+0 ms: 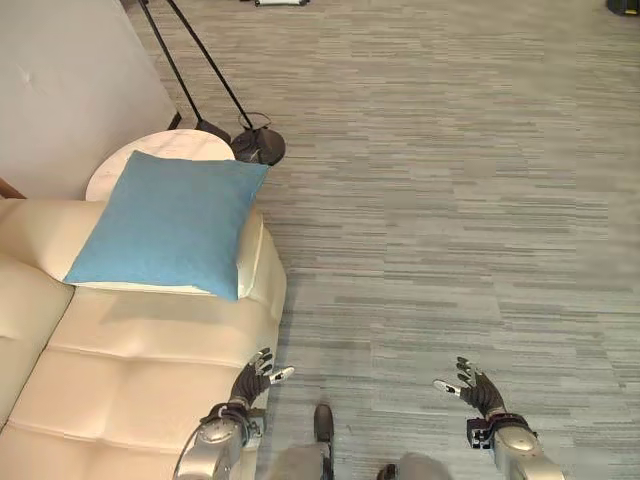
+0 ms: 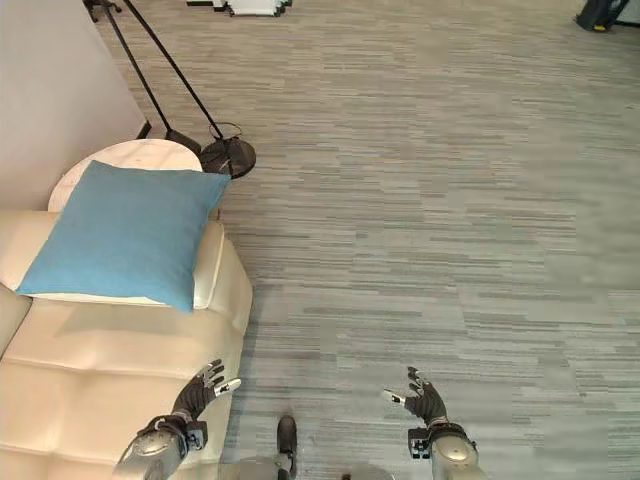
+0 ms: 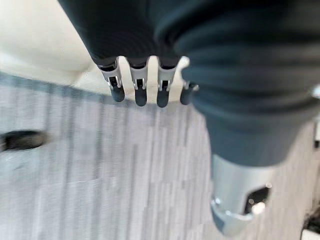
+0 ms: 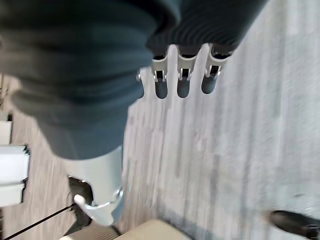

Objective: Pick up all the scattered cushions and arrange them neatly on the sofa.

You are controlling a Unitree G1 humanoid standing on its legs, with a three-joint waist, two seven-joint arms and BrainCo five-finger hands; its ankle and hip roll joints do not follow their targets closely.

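Lying on the armrest at the far end of a cream sofa (image 1: 150, 370) is a single blue cushion (image 1: 170, 222), square, plain and plump, with a fine woven texture. It sits a little askew, one corner pointing toward the far right and another hanging over the armrest's right edge. The sofa runs along the left side of the scene, its seat padded in broad stitched panels, smooth and pale like leather.

Just beyond the cushion, at the far end of the sofa, stands a small round side table with a pale top, partly hidden by the cushion. Beside the table, on the floor, is the dark round base of a floor lamp (image 1: 258, 147), with thin black poles slanting up and away to the far left. A white wall (image 1: 70, 80) fills the far left corner. A grey floor (image 1: 450, 200) of narrow striped planks covers the rest of the scene.

The left hand (image 1: 255, 378) hovers at the near edge, over the sofa's right rim, fingers straight and slightly spread, holding nothing and touching nothing. The right hand (image 1: 470, 385) hovers at the near right, above the floor, fingers likewise extended and relaxed, empty. Both hands are well apart from the cushion.
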